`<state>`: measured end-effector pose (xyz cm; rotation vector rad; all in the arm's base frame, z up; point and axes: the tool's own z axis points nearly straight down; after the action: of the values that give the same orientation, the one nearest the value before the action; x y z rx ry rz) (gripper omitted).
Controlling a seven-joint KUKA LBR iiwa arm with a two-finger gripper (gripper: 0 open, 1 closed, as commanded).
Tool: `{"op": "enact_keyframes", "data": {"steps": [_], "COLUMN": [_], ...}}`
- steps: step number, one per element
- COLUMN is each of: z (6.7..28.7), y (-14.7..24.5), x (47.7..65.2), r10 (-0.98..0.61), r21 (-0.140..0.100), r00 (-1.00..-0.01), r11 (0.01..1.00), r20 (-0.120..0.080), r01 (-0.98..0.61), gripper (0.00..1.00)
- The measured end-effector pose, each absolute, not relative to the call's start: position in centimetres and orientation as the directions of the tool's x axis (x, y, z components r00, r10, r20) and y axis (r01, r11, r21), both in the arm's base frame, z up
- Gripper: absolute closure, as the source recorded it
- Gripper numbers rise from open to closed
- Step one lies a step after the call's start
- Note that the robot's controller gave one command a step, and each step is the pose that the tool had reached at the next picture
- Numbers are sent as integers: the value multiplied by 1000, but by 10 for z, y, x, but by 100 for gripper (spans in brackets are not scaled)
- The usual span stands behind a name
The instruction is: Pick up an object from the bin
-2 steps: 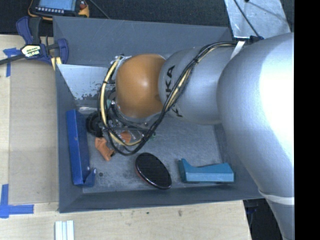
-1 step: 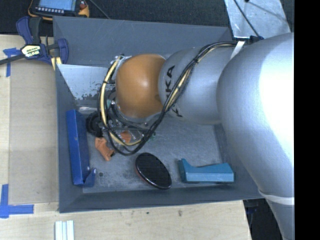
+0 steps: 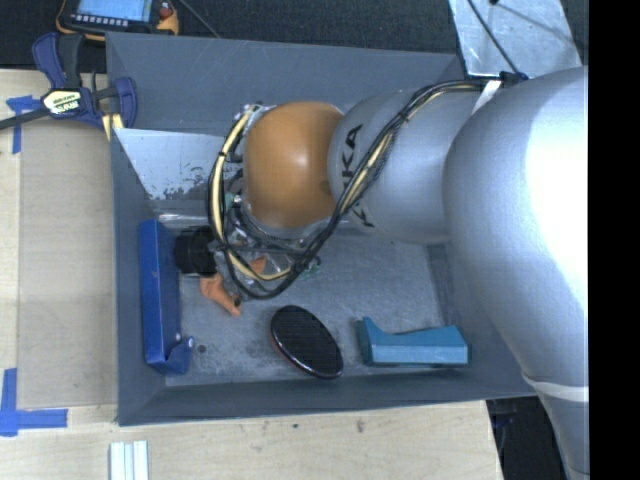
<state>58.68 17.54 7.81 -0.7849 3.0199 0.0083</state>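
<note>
Single arm [image 3: 430,168] entered from the right, wrist with orange cover [image 3: 290,163] parked over the left-centre of the bin [image 3: 300,396]. Claw [image 3: 243,258] located under that cover, low over the bin floor. State of the claw: cannot tell, being masked by cover and cables [image 3: 262,283].

Nearest things noted:
- Black lump [image 3: 190,253], just beside the claw on its left. Contact or clearance not determinable.
- Small orange piece [image 3: 222,296], just below and left of the claw, lying slantwise from upper left to lower right. Partly tucked under the cable loop.

Nothing seen held.

Further off:
- Long blue bar [image 3: 158,293] against the left wall, long axis parallel to that wall.
- Black oval disc [image 3: 306,341] near the front wall, well apart from the claw, long axis diagonal.
- Blue block [image 3: 413,346] to the disc's right, long axis along the front wall.

Judged: pick not yet made. Likeliest targets are the black lump and the orange piece, both on the claw's left, away from the arm's side of entry. A closure across the orange piece's slanted axis would probably need a wrist turn. Risk: a nudge could push the lump against the blue bar.
</note>
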Motion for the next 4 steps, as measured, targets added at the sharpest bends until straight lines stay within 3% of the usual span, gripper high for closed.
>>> {"op": "enact_keyframes", "data": {"steps": [1,2,3,4], "z": [74,101,100,100], "y": [144,129,129,129], "x": [588,536,535,535], "r10": [-502,-494,-492,-492], "r21": [0,0,0,0], "r00": [-865,-870,-871,-871], "r11": [865,870,871,871], "r20": [-9,-6,-3,-3], "r01": [-502,-494,-492,-492], "gripper": [100,0,100,100]}}
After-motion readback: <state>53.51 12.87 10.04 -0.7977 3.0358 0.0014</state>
